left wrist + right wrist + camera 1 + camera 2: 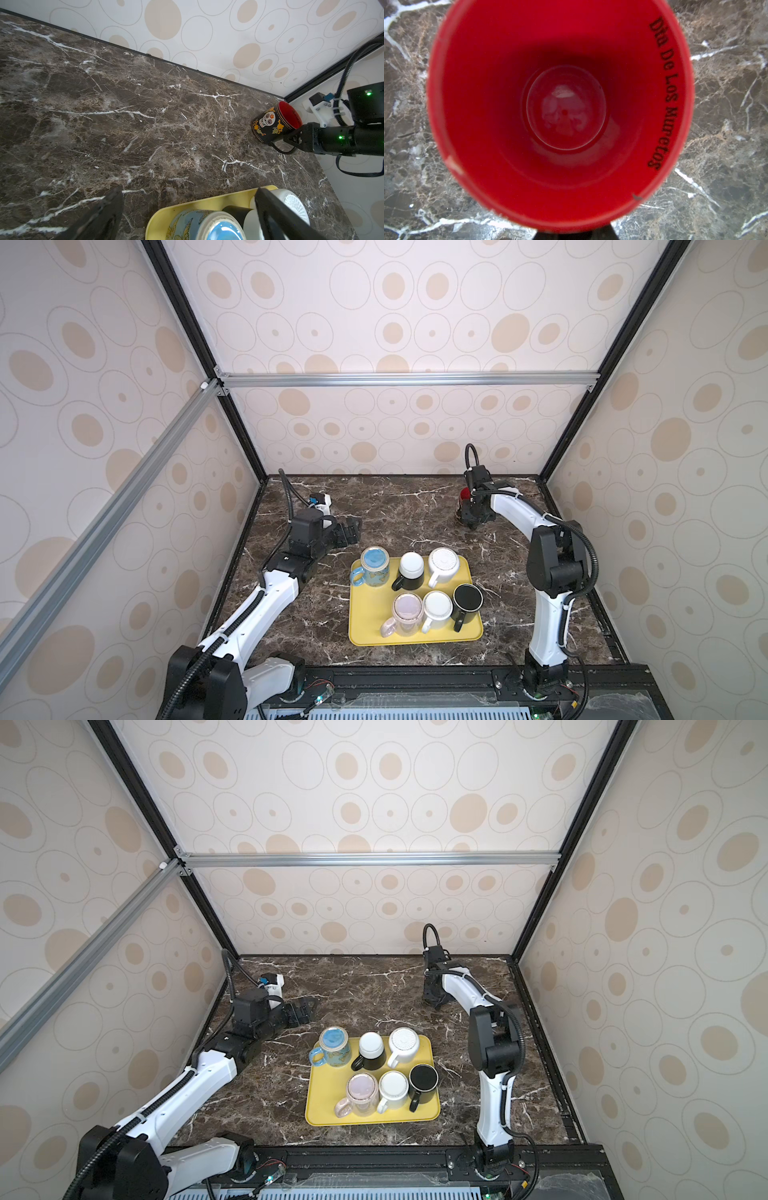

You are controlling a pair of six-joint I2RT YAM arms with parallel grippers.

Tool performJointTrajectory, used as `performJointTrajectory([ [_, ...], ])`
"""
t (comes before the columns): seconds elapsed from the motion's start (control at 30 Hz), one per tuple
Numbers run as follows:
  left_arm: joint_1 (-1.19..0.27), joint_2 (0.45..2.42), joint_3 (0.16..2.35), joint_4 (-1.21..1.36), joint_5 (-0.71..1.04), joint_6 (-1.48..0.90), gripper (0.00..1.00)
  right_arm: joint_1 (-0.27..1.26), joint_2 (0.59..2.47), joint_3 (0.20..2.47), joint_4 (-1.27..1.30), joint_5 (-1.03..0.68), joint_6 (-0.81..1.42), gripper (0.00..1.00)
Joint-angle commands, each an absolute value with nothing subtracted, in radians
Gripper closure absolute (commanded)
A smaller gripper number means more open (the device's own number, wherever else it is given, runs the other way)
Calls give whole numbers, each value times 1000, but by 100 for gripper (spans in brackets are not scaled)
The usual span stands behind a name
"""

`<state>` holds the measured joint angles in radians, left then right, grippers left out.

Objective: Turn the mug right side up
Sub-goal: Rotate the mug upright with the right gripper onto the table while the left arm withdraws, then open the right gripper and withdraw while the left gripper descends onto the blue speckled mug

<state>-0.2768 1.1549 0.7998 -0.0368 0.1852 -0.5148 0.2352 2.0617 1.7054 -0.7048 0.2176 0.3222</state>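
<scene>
- The desk (415,510) looks like polished dark-brown marble with white veins.
- The mug (268,124) is glossy glazed ceramic, red inside and black with a printed pattern outside.
- The tray (361,630) is smooth, matt yellow plastic.
- The frame rail (407,379) is bare brushed metal.

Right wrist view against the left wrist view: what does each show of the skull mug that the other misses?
Only the right wrist view: straight down into the mug, its red bottom and the lettering inside the rim. Only the left wrist view: the black outside with the skull, the handle, the right claw at that handle, and the yellow tray. Both: the mug standing mouth up on the marble table, red inside.
</scene>
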Motion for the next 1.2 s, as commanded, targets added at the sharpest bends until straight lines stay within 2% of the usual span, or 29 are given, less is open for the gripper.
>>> performJointTrajectory([
  [0.0,-278,1155,793,-7,197,-494,0,235,2030,1722,-644,208,331,58],
  [0.13,-278,1160,795,-3,204,-499,0,235,1982,1689,-635,188,344,43],
  [0.27,-278,1158,807,-28,191,-490,0,235,1886,1643,-637,187,351,37],
  [0.53,-279,1155,836,-130,126,-436,1,271,1646,1549,-670,218,314,38],
  [0.8,-285,1164,843,-231,89,-382,4,520,1339,1256,-447,87,87,38],
  [0.93,-299,1137,842,-301,95,-369,5,614,1282,1240,-527,56,93,37],
  [1.17,-417,1099,828,-453,82,-365,8,631,1234,1216,-637,8,93,40],
])
